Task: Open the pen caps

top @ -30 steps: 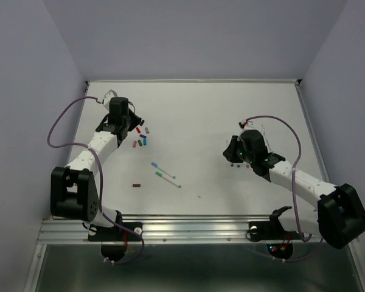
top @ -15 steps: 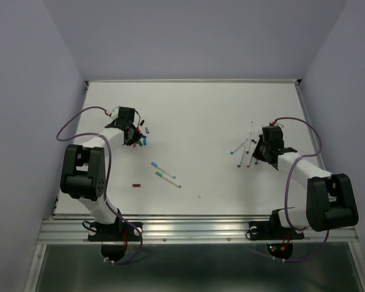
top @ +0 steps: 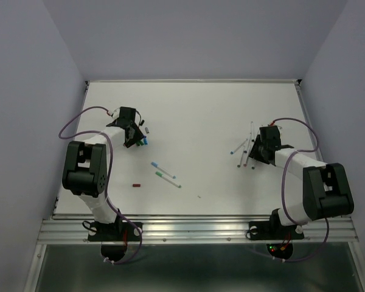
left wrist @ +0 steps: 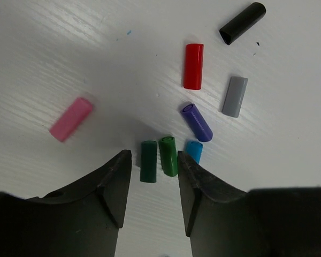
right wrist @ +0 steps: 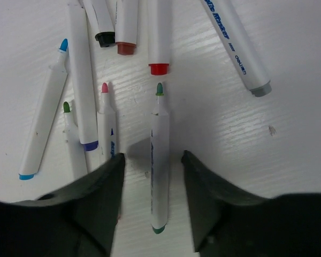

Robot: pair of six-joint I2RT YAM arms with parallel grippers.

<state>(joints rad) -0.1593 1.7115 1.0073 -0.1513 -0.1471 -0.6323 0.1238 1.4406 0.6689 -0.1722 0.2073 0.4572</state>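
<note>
My left claw [left wrist: 153,160] hangs over the far left part of the table [top: 201,109] with its 2 fingers spread and nothing pinched. The dark green cap [left wrist: 148,161] and the green cap [left wrist: 168,156] lie side by side on the table, right at the gap between my fingertips. The blue cap [left wrist: 194,151] sits just beside the green one. The purple cap [left wrist: 197,122] lies tilted just beyond it. Farther out are the red cap [left wrist: 193,66] and the grey cap [left wrist: 235,96], near each other but apart; the black cap [left wrist: 243,22] is farthest. The pink cap [left wrist: 70,119] lies alone, well off to the left of my wrist view. All 8 are loose, off any pen. From above, 1 more dark red cap [top: 136,184] lies by itself nearer my bases, well apart from the cluster.

My right claw [right wrist: 153,158] is low over the right part of the table, fingers spread as well. The green-tipped pen [right wrist: 159,160] lies lengthwise in the gap with bare table on both sides, so I am not pinching it. Beside it lie the pink-tipped pen [right wrist: 105,123] and the blue-tipped pen [right wrist: 43,128], both with tips bare; beyond them the red-ended pen [right wrist: 158,37] and the grey-ended pen [right wrist: 235,43] point away.

2 more pens [top: 164,172] lie mid-table between my arms; they are too small for me to tell whether they are capped.
</note>
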